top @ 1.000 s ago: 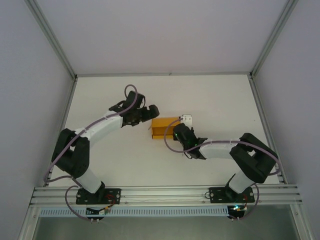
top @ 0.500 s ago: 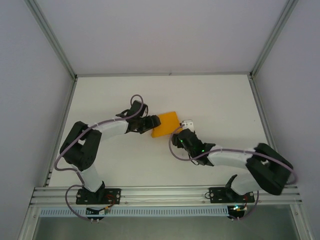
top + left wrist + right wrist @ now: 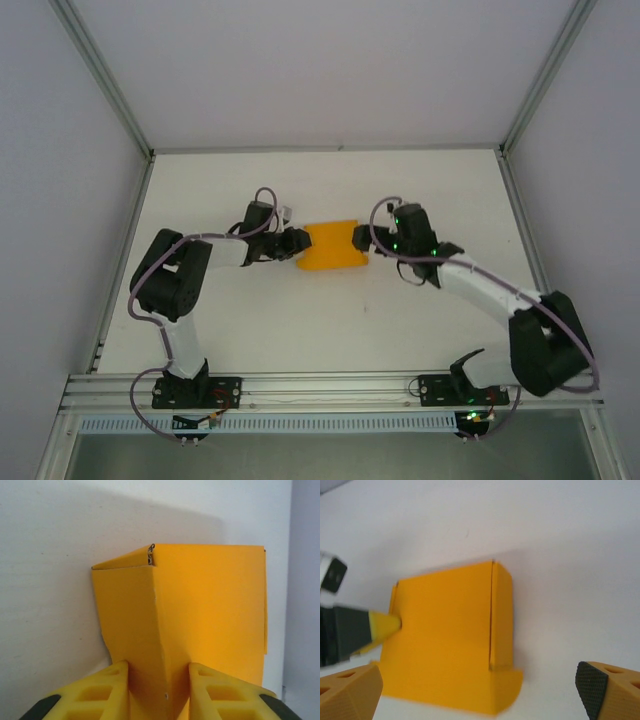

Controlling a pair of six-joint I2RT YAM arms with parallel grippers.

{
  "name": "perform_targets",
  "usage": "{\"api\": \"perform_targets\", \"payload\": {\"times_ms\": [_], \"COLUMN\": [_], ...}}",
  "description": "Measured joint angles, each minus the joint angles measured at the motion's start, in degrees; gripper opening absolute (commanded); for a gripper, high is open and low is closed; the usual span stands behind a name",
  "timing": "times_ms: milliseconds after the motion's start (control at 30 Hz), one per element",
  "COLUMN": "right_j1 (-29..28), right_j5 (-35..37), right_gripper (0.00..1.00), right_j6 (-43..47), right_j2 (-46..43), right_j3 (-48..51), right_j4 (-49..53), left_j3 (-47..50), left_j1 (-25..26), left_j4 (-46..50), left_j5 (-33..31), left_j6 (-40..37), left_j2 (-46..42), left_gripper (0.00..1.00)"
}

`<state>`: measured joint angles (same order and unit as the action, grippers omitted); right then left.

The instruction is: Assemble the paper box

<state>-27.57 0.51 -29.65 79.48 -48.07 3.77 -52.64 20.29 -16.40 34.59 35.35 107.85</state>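
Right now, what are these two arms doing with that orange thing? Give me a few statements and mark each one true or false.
1. The paper box lies on the table between the two arms. True.
2. The left end effector has a finger on each side of a folded corner of the box. True.
3. The right end effector is clamped on the box. False: its fingers stand wide apart, beside the box's right end without gripping it.
4. The box is a flat, unfolded sheet. False: it is folded up, with sides and a flap showing.

left claw (image 3: 296,247) clamped onto paper box (image 3: 334,246) | right claw (image 3: 363,238) let go
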Motion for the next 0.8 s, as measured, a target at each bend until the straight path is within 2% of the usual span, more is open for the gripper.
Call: {"api": "perform_targets", "payload": {"times_ms": [167, 333, 500, 567, 700, 767, 800], "right_j1": [4.9, 6.2, 6.2, 6.2, 6.2, 6.2, 6.2], "right_j5": [-10.7, -20.0, -26.3, -29.3, -34.8, -36.6, -37.2], "right_gripper": [1.0, 1.0, 0.92, 0.84, 0.58, 0.52, 0.52], "right_j6": [-1.7, -1.7, -4.1, -5.6, -8.4, -9.5, -9.7], "right_j2": [9.2, 19.3, 26.7, 28.3, 29.6, 29.4, 29.2], "right_j3": [-6.5, -11.9, -15.6, -15.6, -15.2, -14.8, -14.5], "right_j4": [1.6, 4.1, 3.7, 2.7, -0.8, -2.8, -3.5], "left_j3": [3.4, 4.1, 5.1, 5.3, 5.3, 5.4, 5.4], "left_j1": [-1.9, -2.3, -3.0, -3.4, -3.8, -3.9, -3.9], "left_j4": [-5.2, -6.8, -8.3, -8.9, -9.7, -9.7, -9.7], "left_j5": [5.1, 8.1, 9.8, 10.6, 11.9, 12.0, 12.0], "left_j6": [0.5, 0.9, 1.1, 1.3, 1.4, 1.6, 1.6], "left_j2": [0.0, 0.4, 0.5, 0.6, 1.2, 1.2, 1.1], "left_gripper": [0.26, 0.21, 0.22, 0.22, 0.27, 0.35, 0.45]}}
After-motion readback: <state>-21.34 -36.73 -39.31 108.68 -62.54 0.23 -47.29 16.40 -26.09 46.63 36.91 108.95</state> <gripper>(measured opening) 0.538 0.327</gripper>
